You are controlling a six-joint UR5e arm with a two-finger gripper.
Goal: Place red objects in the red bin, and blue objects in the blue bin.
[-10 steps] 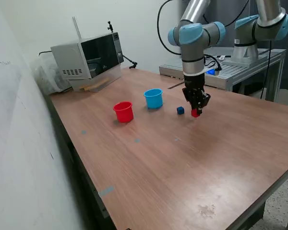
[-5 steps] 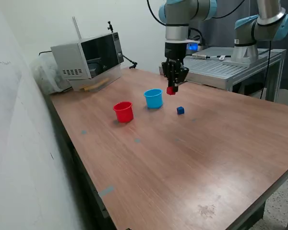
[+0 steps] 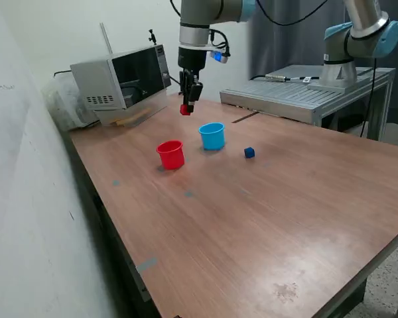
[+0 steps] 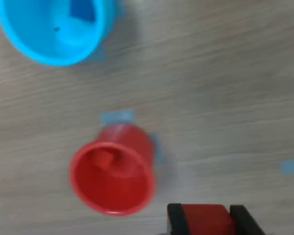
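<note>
My gripper (image 3: 186, 109) is shut on a tiny red cube (image 3: 185, 110) and holds it high over the table, beyond the red cup (image 3: 170, 154). In the wrist view the held red cube (image 4: 206, 219) sits between the black fingers (image 4: 175, 218), beside the red cup (image 4: 112, 178). Another red cube (image 4: 104, 159) lies inside the red cup. The light-blue cup (image 3: 212, 136) stands to the exterior view's right of the red cup; the wrist view shows a dark blue cube (image 4: 82, 10) inside the light-blue cup (image 4: 49, 34). A second dark blue cube (image 3: 249, 153) lies on the table, right of the blue cup.
A microwave (image 3: 123, 78) stands at the back of the wooden table (image 3: 252, 218), by the wall. A second arm (image 3: 358, 40) on a metal bench (image 3: 312, 93) is at the back right. Small blue tape marks (image 4: 116, 117) dot the tabletop.
My gripper has risen and carried the red cube from beside the loose blue cube toward the exterior view's left, past the blue cup, to above and beyond the red cup.
</note>
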